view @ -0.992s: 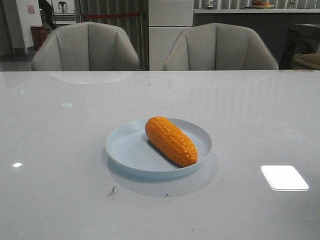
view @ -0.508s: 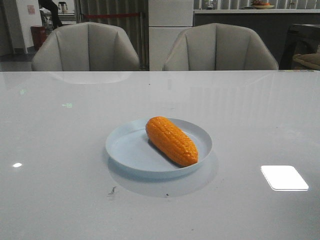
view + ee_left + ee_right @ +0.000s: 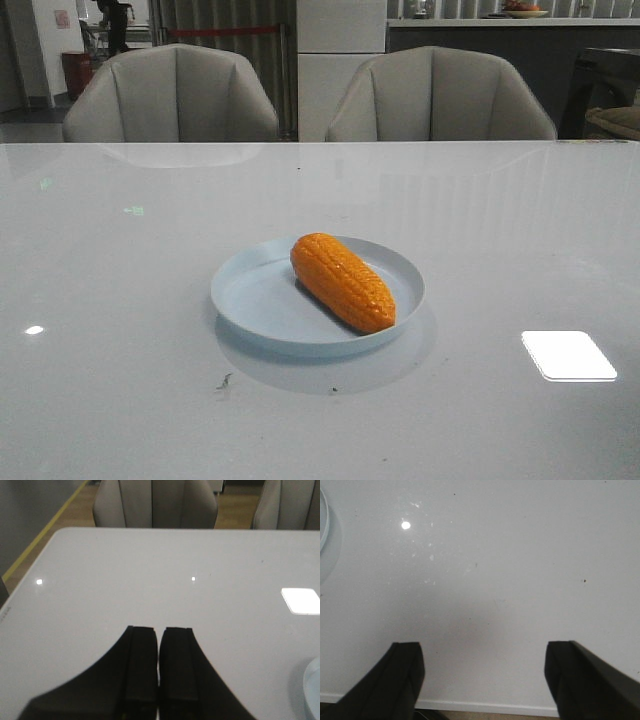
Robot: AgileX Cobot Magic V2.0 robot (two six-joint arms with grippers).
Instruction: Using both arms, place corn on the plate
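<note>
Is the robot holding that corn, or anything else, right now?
No, nothing is held. The corn lies on the plate by itself. The left gripper is shut on nothing, and the right gripper is open over bare table.

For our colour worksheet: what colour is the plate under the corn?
Pale blue plate, clearest in the front view.

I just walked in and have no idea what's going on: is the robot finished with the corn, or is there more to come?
It looks done. The corn lies on the plate, slanted across its right half. Nothing is in hand: the left gripper is shut on nothing, and the right gripper is open over bare table, with only the plate's edge in sight. Neither arm shows in the front view. Nothing visible seems left to do.
</note>
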